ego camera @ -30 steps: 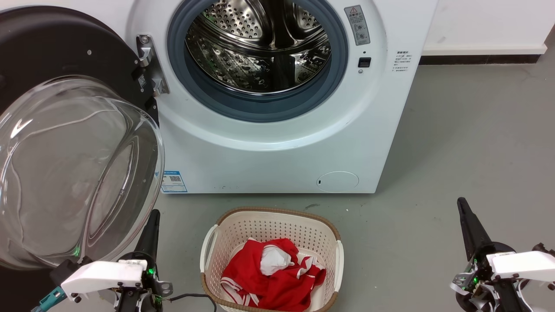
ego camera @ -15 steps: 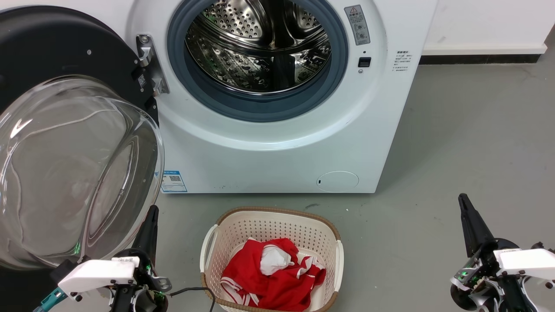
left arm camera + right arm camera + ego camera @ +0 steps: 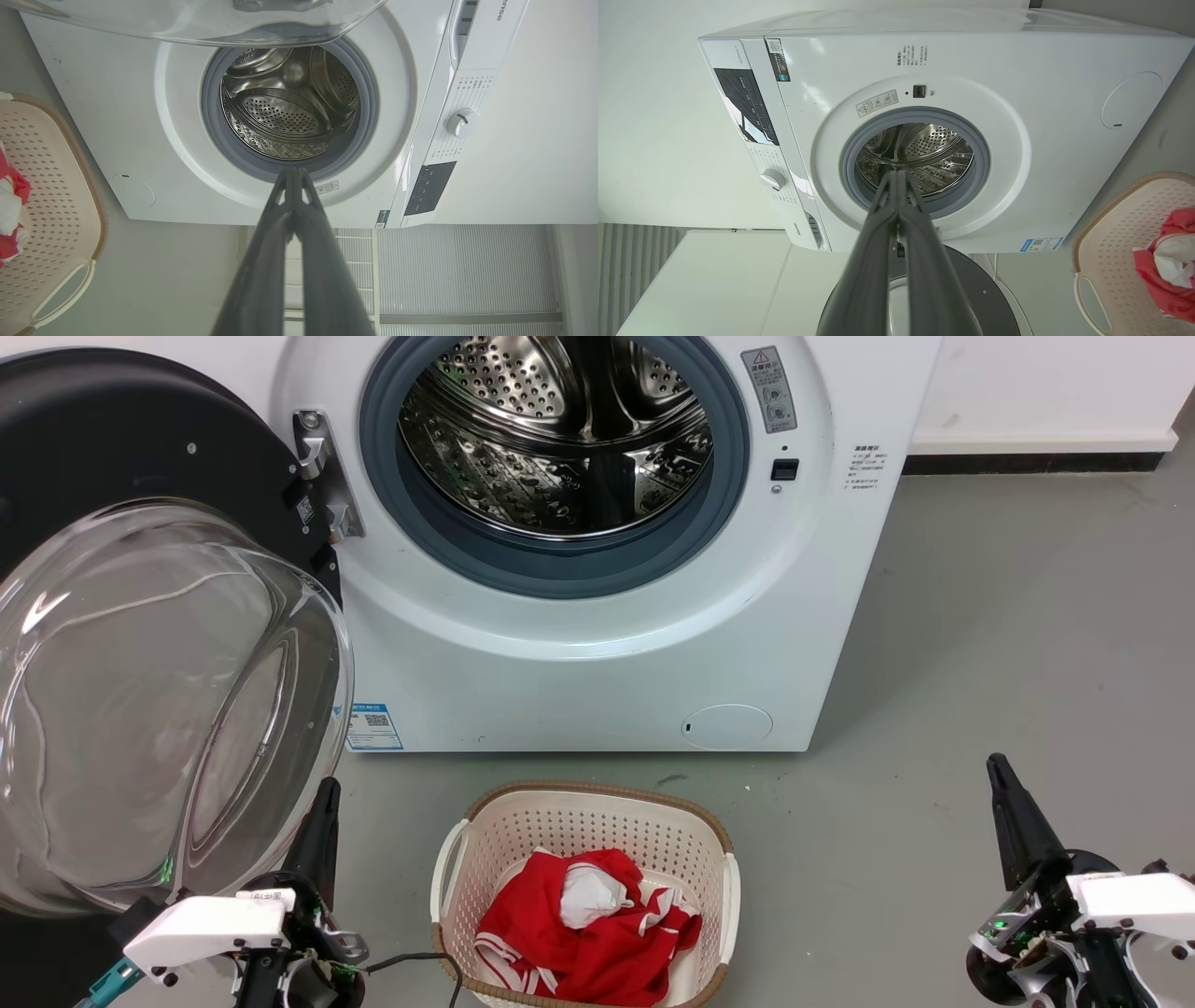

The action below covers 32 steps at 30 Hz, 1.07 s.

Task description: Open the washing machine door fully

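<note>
The white washing machine [image 3: 597, 672] stands ahead with its steel drum mouth [image 3: 555, 439] uncovered. The washing machine door [image 3: 112, 448], black with a bulging clear glass bowl [image 3: 159, 709], hangs swung wide to the left on its hinge [image 3: 322, 476]. My left gripper [image 3: 329, 789] is shut and empty, low at the left, just below and beside the bowl's rim, apart from it as far as I can tell. My right gripper [image 3: 996, 765] is shut and empty over the floor at the lower right. In the wrist views the left gripper [image 3: 293, 171] and right gripper [image 3: 899, 173] each point at the drum.
A cream laundry basket [image 3: 583, 803] holding red and white clothes [image 3: 583, 919] sits on the grey floor in front of the machine, between my arms. A white wall with a dark skirting [image 3: 1036, 462] runs behind on the right.
The right gripper and the left gripper have each turned a little in place. The door and basket have not moved.
</note>
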### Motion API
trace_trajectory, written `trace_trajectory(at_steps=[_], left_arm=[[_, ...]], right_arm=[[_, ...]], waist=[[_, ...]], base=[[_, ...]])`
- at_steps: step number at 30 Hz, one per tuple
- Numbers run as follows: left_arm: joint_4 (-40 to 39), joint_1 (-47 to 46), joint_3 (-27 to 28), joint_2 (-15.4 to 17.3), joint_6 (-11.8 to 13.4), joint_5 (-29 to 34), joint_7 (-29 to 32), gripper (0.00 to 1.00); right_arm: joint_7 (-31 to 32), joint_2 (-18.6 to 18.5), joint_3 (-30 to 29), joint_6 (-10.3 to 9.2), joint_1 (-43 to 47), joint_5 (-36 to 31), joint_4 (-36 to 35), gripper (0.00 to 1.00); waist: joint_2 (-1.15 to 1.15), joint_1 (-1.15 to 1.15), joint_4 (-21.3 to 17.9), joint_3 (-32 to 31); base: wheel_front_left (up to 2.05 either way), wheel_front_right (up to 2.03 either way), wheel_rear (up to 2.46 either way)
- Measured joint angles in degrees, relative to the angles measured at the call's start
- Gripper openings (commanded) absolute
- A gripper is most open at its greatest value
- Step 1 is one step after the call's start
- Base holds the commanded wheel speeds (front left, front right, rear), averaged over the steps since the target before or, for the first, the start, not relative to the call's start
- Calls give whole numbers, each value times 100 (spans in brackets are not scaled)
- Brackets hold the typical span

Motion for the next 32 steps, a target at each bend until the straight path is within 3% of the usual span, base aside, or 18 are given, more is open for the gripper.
trace_trajectory(at_steps=[32], left_arm=[[0,-1,-1,-1,0,0,0,0]], right_arm=[[51,37,-54,0,-9,-43,4,0]], waist=[[0,0,0,0]], base=[[0,0,0]])
